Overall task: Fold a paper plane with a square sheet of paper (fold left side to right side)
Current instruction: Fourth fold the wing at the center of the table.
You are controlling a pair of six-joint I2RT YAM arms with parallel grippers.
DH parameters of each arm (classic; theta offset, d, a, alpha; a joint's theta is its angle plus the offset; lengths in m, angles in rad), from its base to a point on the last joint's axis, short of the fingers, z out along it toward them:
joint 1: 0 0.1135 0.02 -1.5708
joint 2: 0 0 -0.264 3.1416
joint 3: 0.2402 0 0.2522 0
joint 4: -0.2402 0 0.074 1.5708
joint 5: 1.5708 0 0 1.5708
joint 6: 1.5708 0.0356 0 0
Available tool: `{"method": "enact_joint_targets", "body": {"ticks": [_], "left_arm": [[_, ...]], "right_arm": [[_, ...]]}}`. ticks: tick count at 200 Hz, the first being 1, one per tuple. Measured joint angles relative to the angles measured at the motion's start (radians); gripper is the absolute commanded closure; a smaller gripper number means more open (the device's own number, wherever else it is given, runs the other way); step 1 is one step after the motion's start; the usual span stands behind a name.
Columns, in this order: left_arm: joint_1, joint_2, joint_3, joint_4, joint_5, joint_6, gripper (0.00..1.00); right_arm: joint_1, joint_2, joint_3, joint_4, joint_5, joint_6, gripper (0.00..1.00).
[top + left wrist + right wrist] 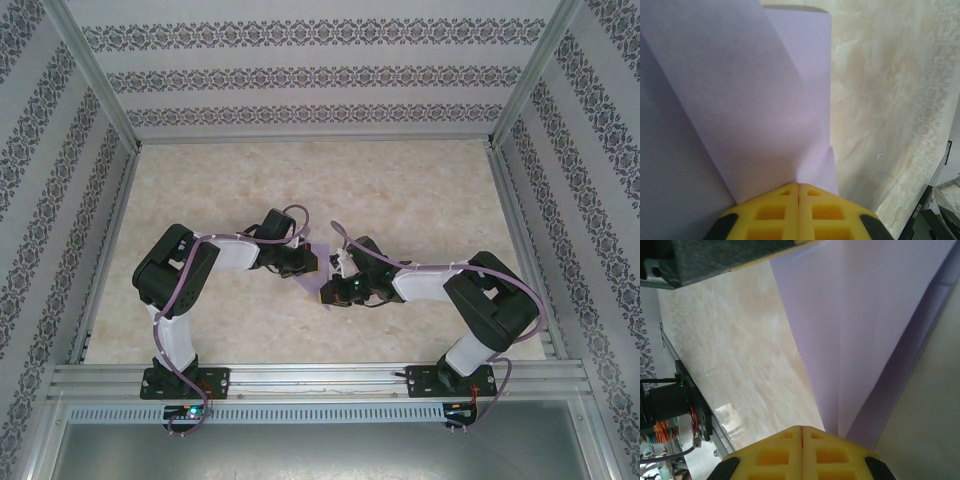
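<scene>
The lilac paper [313, 281] lies folded into a narrow pointed shape at the table's middle, between my two grippers. In the left wrist view the paper [765, 100] shows layered folds whose creases run in toward my left gripper [798, 185]. That gripper is shut, its tips against the paper, and no paper shows in the seam. My right gripper [802, 428] is shut too. The paper [865, 315] narrows and passes behind its right finger [840, 455]. From above, the left gripper [308, 262] and right gripper [330, 292] nearly meet over the sheet.
The pale marbled tabletop [400, 200] is walled by patterned panels and an aluminium frame [320, 380] along the near edge. The left gripper's dark body [715, 255] hangs over the paper's far end in the right wrist view.
</scene>
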Motion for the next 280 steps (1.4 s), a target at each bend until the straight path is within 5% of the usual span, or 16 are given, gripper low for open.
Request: {"method": "enact_joint_targets", "body": {"ticks": [280], "left_arm": [[0.000,0.000,0.000,0.000,-0.001,0.000,1.00]], "right_arm": [[0.006,0.019,-0.012,-0.029,0.015,-0.004,1.00]]}}
